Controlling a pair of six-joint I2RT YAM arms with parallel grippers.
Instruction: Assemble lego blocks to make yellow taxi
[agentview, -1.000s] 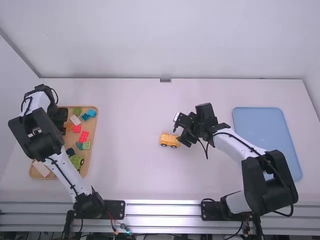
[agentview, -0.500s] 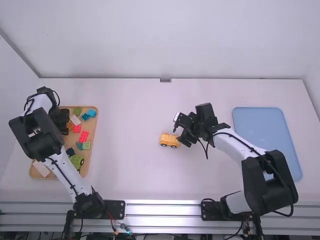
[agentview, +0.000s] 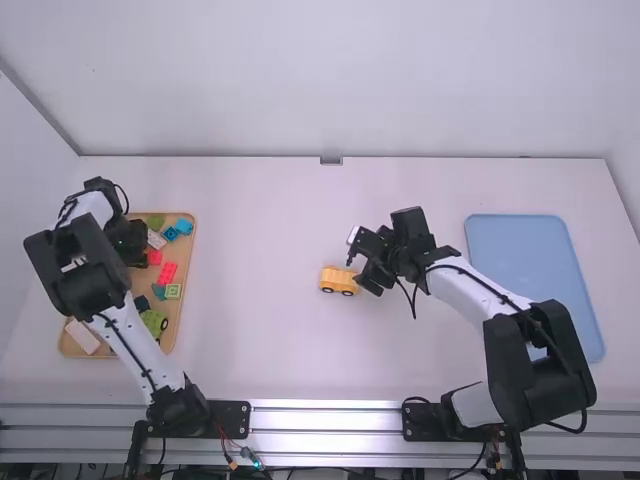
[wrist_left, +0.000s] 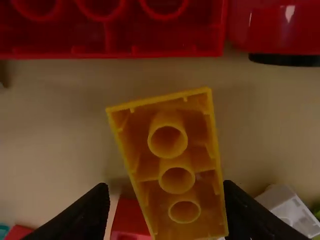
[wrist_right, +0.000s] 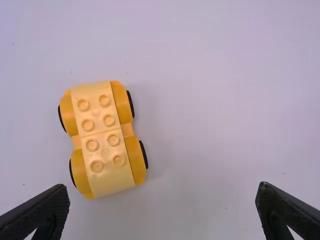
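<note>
Saw plain pale walls behind one broad white table (agentview: 270, 350), with two jointed white-and-black arms above. Found one rounded light-blue tray (agentview: 530, 270) at right, one tan wooden tray (agentview: 185, 265) at left.

Found one yellow plastic car base (agentview: 337, 278) near the table's middle. Counted eight studs on top and four black-edged wheels, two per side. Noted its long axis running left to right across the table; could not tell front from back. Saw the right gripper (agentview: 356, 272) just beside it, fingers spread wide, gripping nothing.

Found one green wheeled piece (agentview: 151, 321) in the wooden tray, and one long red plastic brick (wrist_left: 135, 35), tubes showing. Saw the left gripper (agentview: 131, 245) over the tray's far part, fingers well apart around one yellow plastic block (wrist_left: 177, 150). Counted three tubes in its exposed underside; noted its long axis running roughly along the fingers. Made out a gap on one side; could not tell about contact on the other. Counted two small blue blocks (agentview: 184, 227) beyond.
</note>
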